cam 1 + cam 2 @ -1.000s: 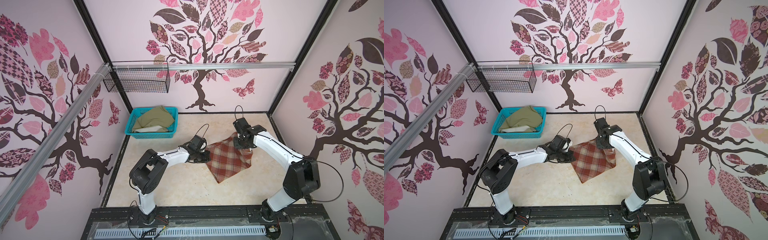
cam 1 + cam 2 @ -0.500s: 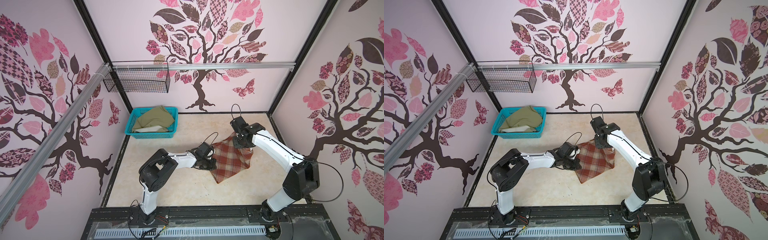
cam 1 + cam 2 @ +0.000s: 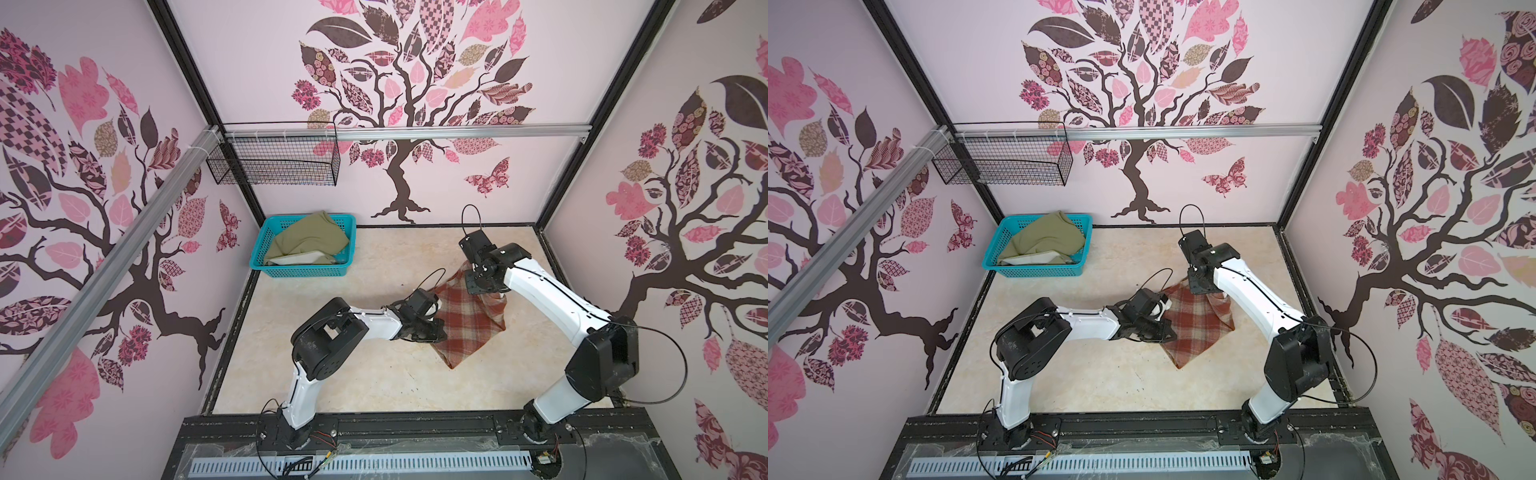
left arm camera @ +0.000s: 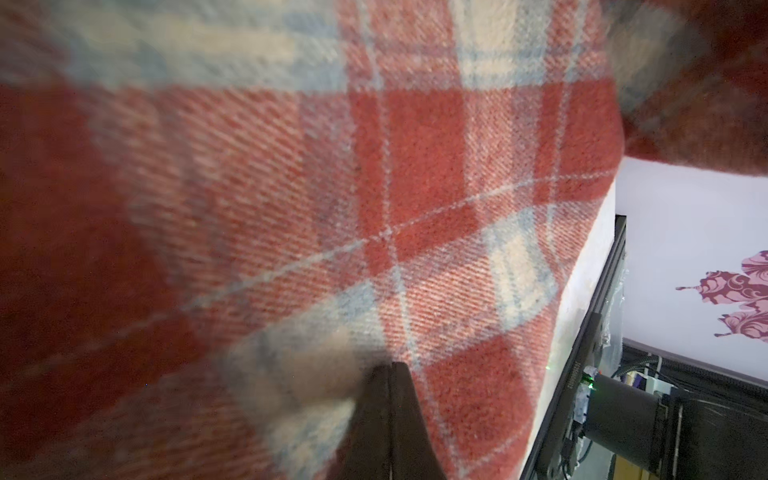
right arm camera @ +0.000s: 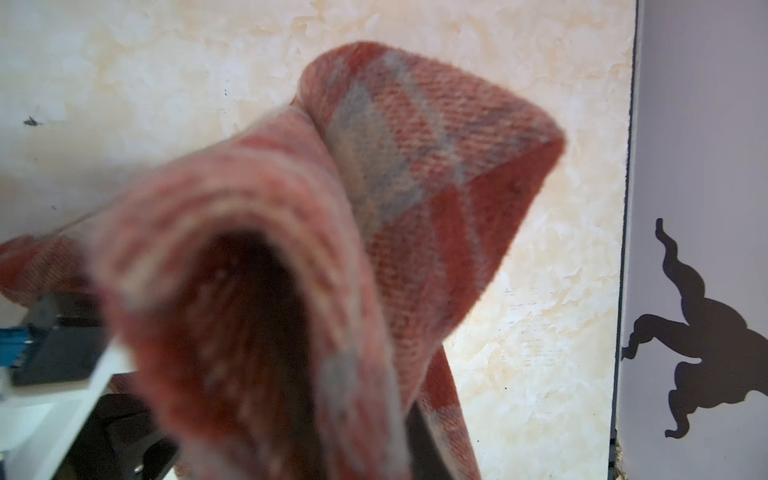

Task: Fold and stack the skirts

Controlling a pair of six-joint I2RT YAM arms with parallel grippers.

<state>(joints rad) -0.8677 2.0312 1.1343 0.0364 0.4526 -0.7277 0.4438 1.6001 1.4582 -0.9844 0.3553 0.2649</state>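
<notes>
My right tool (image 3: 478, 289) sat hidden under its own wrist in both top views, and its wrist view was partly blurred cloth. It was clamped on a raised corner of the plaid skirt (image 3: 465, 328). My left tool (image 4: 390, 372) was closed, tips against the skirt's 9 o'clock edge; whether they pinched fabric I could not tell. The skirt lay toward 3 o'clock on the cream, marbled desk (image 3: 353, 365), woolly, twill-woven, roughly diamond-shaped. The olive skirt (image 3: 309, 241), smooth with pale lining showing, sat crumpled in a turquoise plastic basket (image 3: 303, 272) at 10 o'clock. Pale pink walls (image 3: 540, 174) carried tree decals, and a wire basket (image 3: 274, 162) hung from a rail.
</notes>
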